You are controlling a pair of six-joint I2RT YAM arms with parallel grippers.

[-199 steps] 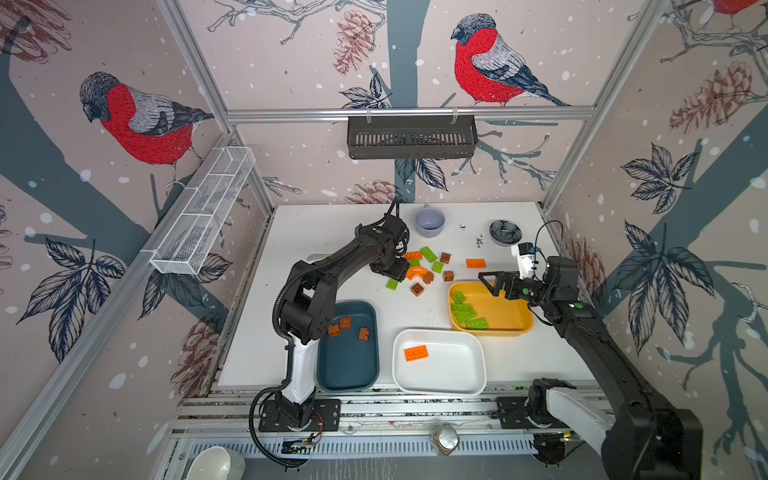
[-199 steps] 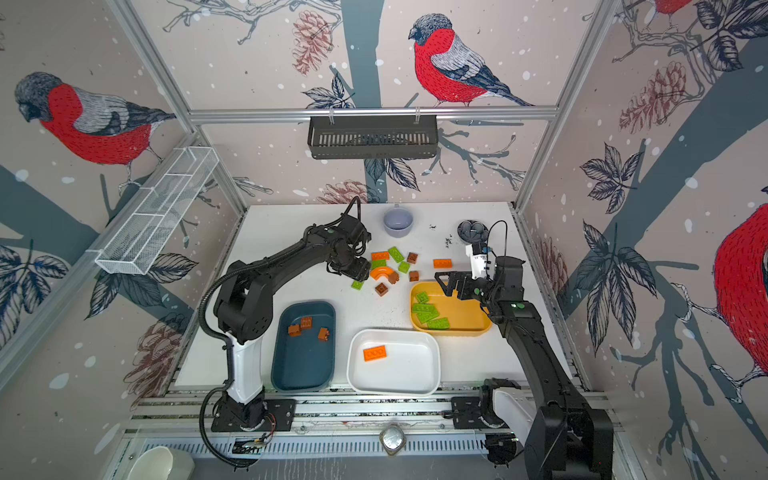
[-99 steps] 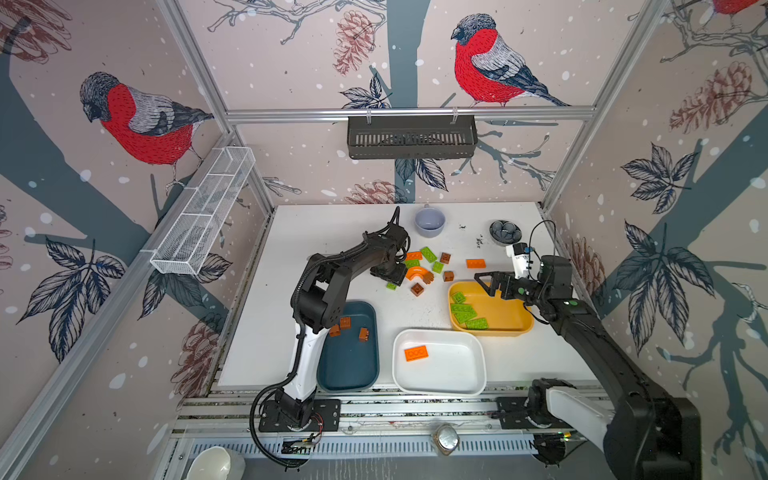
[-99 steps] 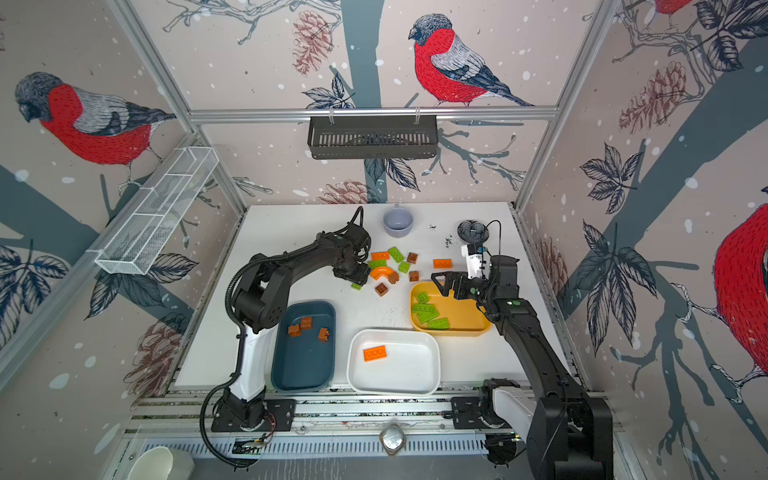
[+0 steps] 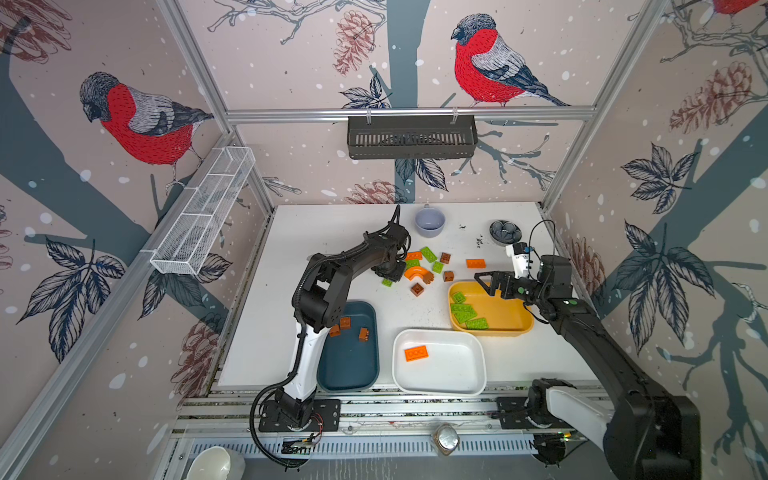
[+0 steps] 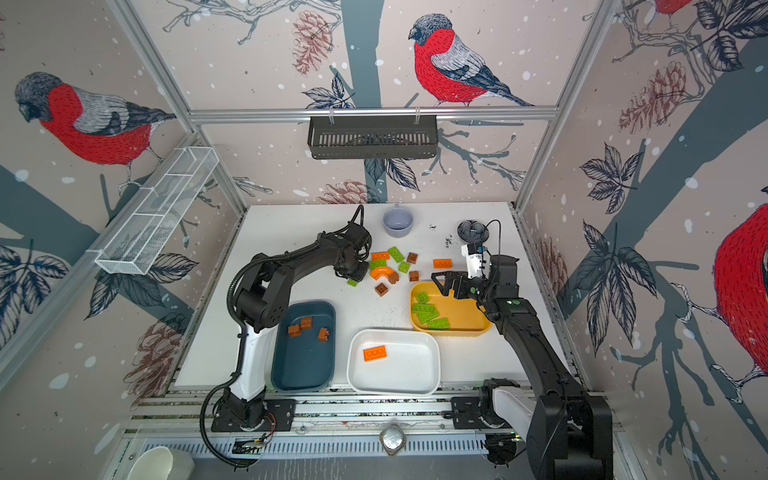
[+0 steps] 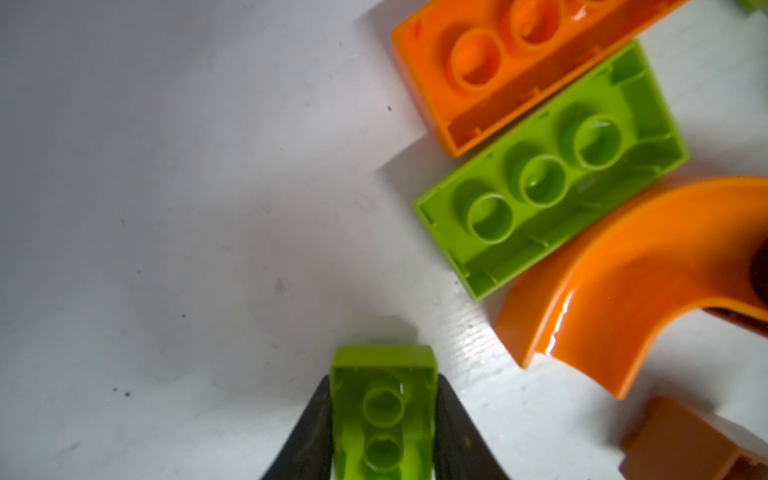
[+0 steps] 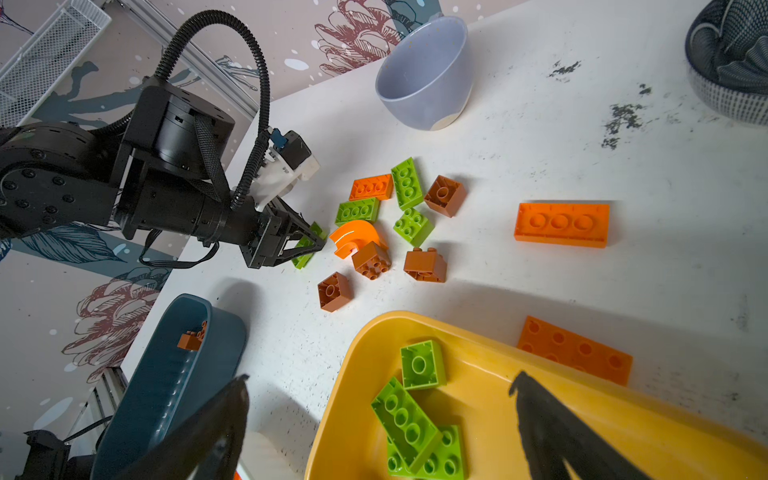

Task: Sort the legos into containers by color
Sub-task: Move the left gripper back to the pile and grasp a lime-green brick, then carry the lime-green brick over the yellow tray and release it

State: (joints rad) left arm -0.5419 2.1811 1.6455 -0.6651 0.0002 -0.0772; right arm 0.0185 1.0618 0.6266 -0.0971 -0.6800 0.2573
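Loose legos lie mid-table: an orange arch (image 5: 417, 273), green, orange and brown pieces around it, and an orange plate (image 5: 475, 263) apart to the right. My left gripper (image 7: 384, 379) is shut on a small lime-green lego (image 7: 384, 415) at the pile's left edge, low over the table (image 5: 387, 282). My right gripper (image 8: 380, 380) hangs open and empty over the far-left corner of the yellow tray (image 5: 498, 307), which holds several green legos (image 5: 465, 311). The teal tray (image 5: 353, 365) holds three brown blocks (image 5: 345, 322). The white tray (image 5: 453, 365) holds one orange plate (image 5: 416, 353).
A grey-lavender cup (image 5: 429, 221) and a dark round bowl (image 5: 505, 232) stand at the back of the table. Another orange plate (image 8: 573, 353) lies just behind the yellow tray, under my right arm. A wire basket (image 5: 203, 216) hangs on the left wall.
My left gripper has come down at the pile's left edge and closed on the small green lego. The right arm has barely moved and stays open.
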